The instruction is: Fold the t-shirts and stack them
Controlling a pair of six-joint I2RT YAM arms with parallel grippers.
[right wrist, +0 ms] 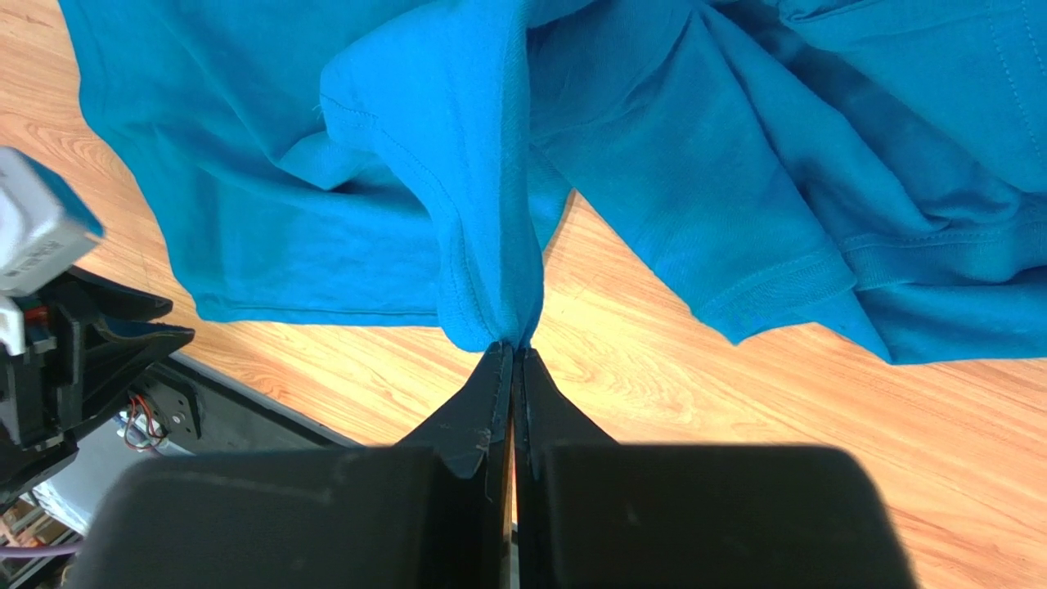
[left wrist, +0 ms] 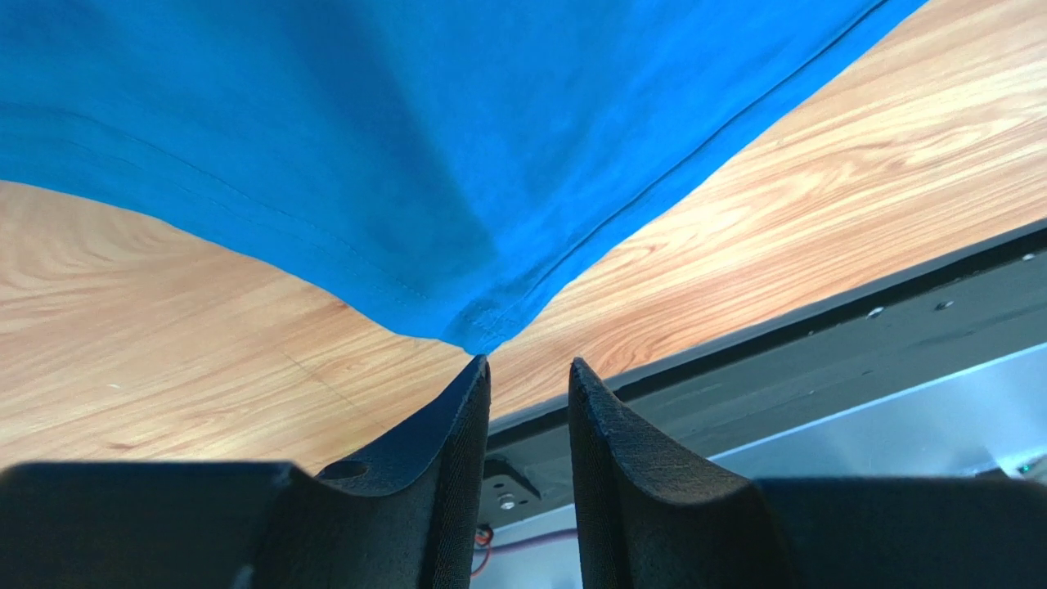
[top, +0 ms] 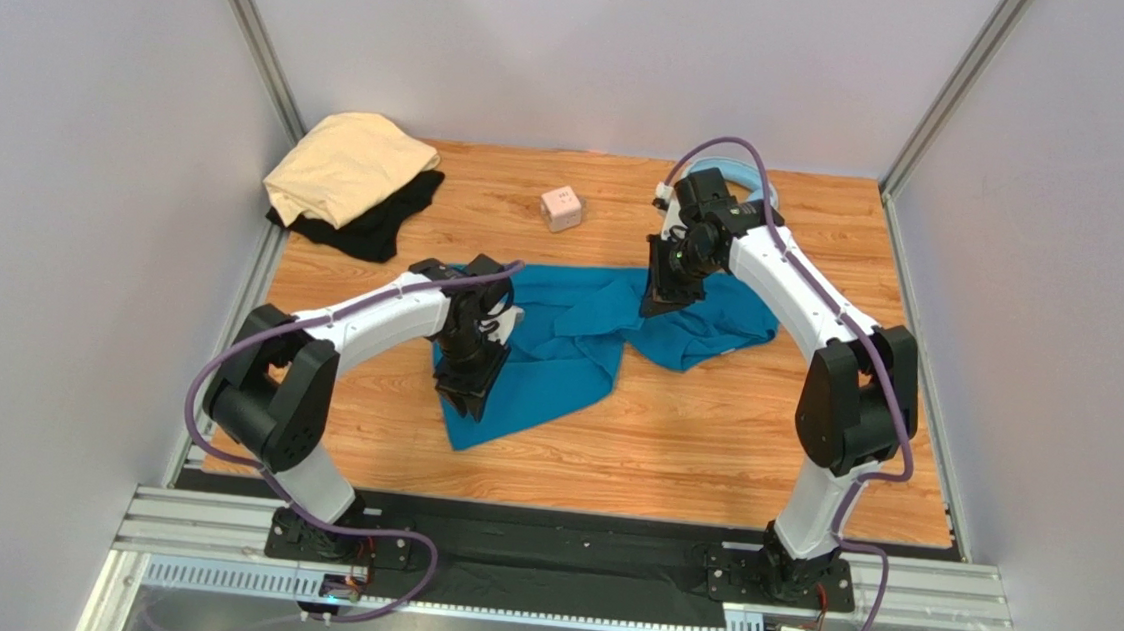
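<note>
Down at the near edge, the black strip (top: pixel 566 534) runs along the table (top: pixel 752 466), with bare wood stretching clear between it and the cloth.

The left arm (top: pixel 357 322) comes in low, elbow bent out to its own side, forearm reaching inward and wrist tipped down over the near-left corner of the teal shirt (top: pixel 567 331). The left gripper (left wrist: pixel 529 366) stands partly open, a narrow gap between the fingers and nothing in it. The shirt's stitched corner lies on the wood, just at the tip of one finger.

The teal shirt lies rumpled across the middle of the table, its near hem well back from the front edge. There is open board to its right and in front.

Further out, the right arm (top: pixel 825 314) arches high from its base and bends back inward over the shirt's far side. The right gripper (right wrist: pixel 513 350) is pinched tight on a fold of teal cloth, which bunches up into the fingertips.

Beyond that, the pink cube (top: pixel 563 208) sits alone on bare wood. In the far-left corner, against the wall, the tan shirt (top: pixel 342 160) is heaped on the black shirt (top: pixel 387 219). The light-blue headphones (top: pixel 760 181) are at the far edge, behind the right wrist.
</note>
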